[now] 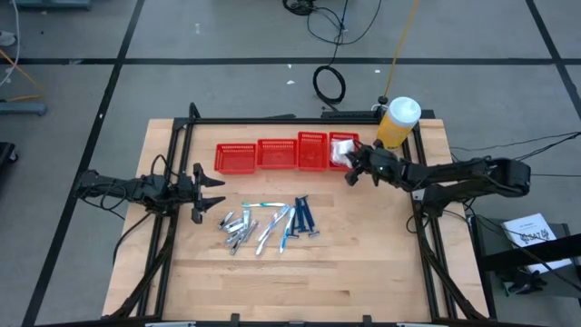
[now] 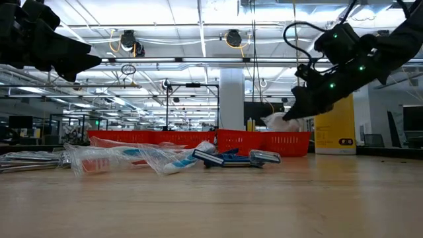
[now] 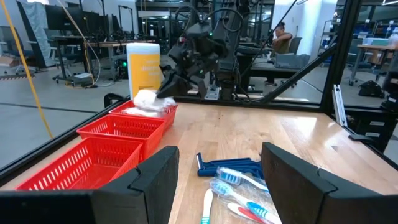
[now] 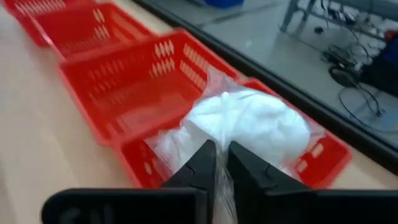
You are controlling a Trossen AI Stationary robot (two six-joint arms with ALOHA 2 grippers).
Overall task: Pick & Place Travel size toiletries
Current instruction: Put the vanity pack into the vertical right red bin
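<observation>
Pale wooden table top (image 1: 300, 272) with visible grain, satin and smooth. Red plastic mesh baskets (image 1: 272, 154), perforated walls, slightly glossy. White soft-looking packet (image 4: 249, 127) in crinkly clear glossy film. Matt black plastic fingers (image 3: 155, 180). Glossy plastic dark-blue handled sticks (image 1: 304, 216); silvery-grey shiny nail clippers. Yellow glossy bottle (image 1: 396, 123), white cap.

Four red mesh baskets (image 1: 283, 154) are standing in a row, their walls showing a pattern of fine slots. White clear-wrapped packets (image 4: 249, 127) are filling the end basket (image 1: 344, 145) nearest the yellow white-capped bottle (image 1: 397, 123). The table (image 1: 300, 272) is showing pale wood grain inside a black frame (image 1: 172, 145). On it, dark-blue razors (image 1: 304, 216), white-teal toothbrushes (image 1: 272, 225) and silvery-grey nail clippers are lying mixed. Both hands, left (image 1: 207, 191) and right (image 1: 356, 173), are looking black.
</observation>
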